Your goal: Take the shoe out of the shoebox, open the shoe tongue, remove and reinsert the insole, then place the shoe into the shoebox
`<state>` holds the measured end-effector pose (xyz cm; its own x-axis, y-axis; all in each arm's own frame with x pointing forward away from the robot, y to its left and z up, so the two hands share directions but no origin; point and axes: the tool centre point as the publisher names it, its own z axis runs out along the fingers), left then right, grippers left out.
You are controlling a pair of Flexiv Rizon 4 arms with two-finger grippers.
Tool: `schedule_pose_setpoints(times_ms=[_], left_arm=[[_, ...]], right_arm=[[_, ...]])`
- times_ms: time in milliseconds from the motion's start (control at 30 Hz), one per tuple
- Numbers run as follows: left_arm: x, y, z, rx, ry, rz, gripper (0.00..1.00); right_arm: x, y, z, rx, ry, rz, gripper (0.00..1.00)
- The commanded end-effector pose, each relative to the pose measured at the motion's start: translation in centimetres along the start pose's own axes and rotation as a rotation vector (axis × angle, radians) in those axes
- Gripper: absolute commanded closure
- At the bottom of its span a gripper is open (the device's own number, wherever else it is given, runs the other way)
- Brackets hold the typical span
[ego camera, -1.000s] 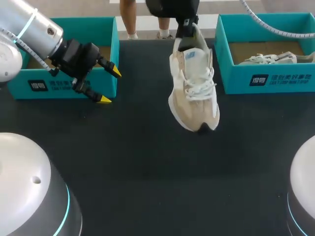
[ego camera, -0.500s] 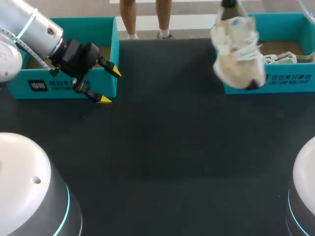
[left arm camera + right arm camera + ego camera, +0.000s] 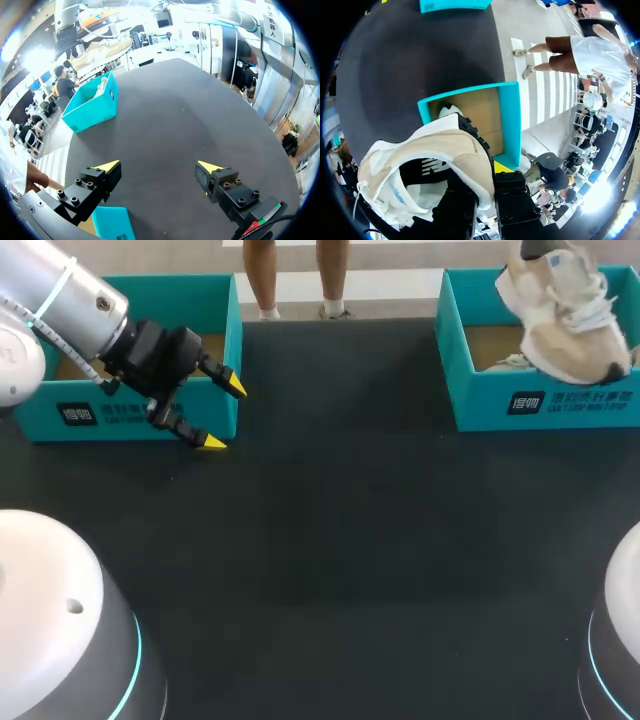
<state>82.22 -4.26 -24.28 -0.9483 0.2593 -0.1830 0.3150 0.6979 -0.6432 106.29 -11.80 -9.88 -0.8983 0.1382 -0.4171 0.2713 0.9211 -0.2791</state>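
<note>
A beige and white shoe hangs tilted above the right teal shoebox, toe down. In the right wrist view my right gripper is shut on the heel collar of the shoe, with the shoebox below it. A second white shoe lies in that box, mostly hidden. Beside the front right corner of the left teal box, my left gripper stands open and holds nothing. In the left wrist view the left gripper faces bare black table, with the right box far ahead.
The black table stretches between the two boxes. The left box stands at the back left edge, and a corner of it shows under the left gripper. A person's legs stand beyond the far edge, not touching anything.
My right arm has carried the shoe from over the table's middle to the right and back, to above the right shoebox. The left arm has not moved.
</note>
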Motion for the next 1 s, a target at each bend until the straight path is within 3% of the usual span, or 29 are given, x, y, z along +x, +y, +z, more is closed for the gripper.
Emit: schedule_pose_setpoints(times_ms=[33,400,633,1000], left_arm=[[0.0,0.0,0.0,-0.002,0.001,0.000,0.00],[0.0,0.0,0.0,-0.002,0.001,0.000,0.00],[0.0,0.0,0.0,-0.002,0.001,0.000,0.00],[0.0,0.0,0.0,-0.002,0.001,0.000,0.00]], right_arm=[[-0.1,0.0,-0.2,0.004,0.001,-0.002,1.00],[-0.1,0.0,-0.2,0.004,0.001,-0.002,1.00],[-4.7,-4.1,5.0,0.031,0.029,0.080,1.00],[-11.0,-9.5,10.2,0.099,0.026,0.054,1.00]])
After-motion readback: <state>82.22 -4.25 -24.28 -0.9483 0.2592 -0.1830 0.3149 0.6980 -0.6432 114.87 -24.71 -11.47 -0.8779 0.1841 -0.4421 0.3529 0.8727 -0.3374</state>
